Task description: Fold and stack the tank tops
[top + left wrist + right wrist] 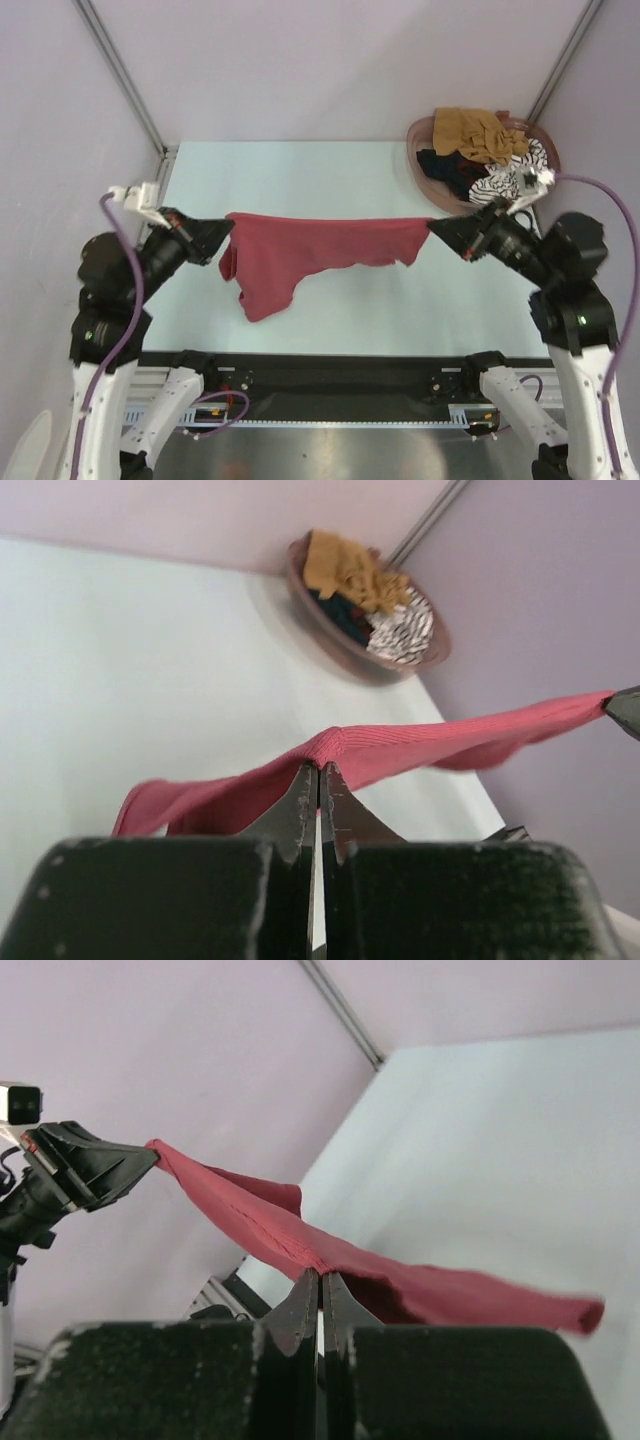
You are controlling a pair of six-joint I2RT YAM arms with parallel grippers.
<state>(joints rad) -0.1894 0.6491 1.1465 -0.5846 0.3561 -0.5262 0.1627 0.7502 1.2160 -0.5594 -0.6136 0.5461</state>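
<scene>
While the left gripper (228,232) and right gripper (432,228) pinch the red tank top (310,250) taut above the table (300,170), nothing looks folded yet; the other tops (475,135) sit heaped in the basket (419,170).

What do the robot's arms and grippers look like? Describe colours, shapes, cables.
The left arm and right arm have bulky black joints and white lower links. A purple cable runs along each. The black left gripper and right gripper taper to thin pointed fingers.

1 red tank top (320,250), 1 mustard (470,132), 1 blk (445,168), 1 striped (510,180); 1 basket (416,150).
</scene>
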